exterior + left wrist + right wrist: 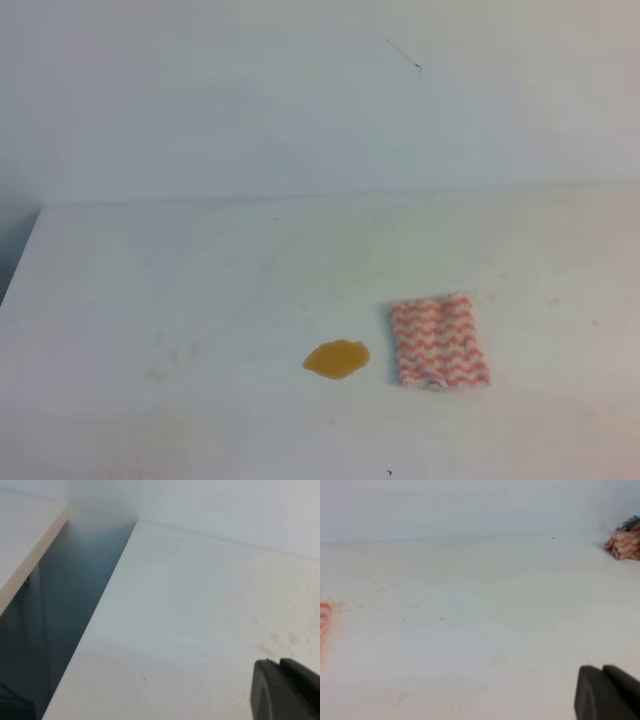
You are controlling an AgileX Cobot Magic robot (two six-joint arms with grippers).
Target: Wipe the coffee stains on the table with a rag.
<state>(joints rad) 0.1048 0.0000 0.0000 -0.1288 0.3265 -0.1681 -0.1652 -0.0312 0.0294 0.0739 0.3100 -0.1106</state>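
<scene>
The coffee stain (337, 359) is a small amber puddle on the white table (200, 270), front centre. The rag (440, 341), striped red-orange and white, lies flat just right of the puddle, apart from it. Neither gripper shows in the exterior high view. In the left wrist view only a dark part of my left gripper (286, 690) shows at the bottom right, above bare table. In the right wrist view a dark part of my right gripper (606, 692) shows at the bottom right, and the rag's edge (324, 622) shows at the far left. Nothing is held in view.
Faint yellowish smudges (170, 362) lie left of the puddle. The table's left edge (95, 620) drops into a dark gap beside another white surface (25, 545). A second bunched striped cloth (625, 542) lies at the far right in the right wrist view. A wall stands behind.
</scene>
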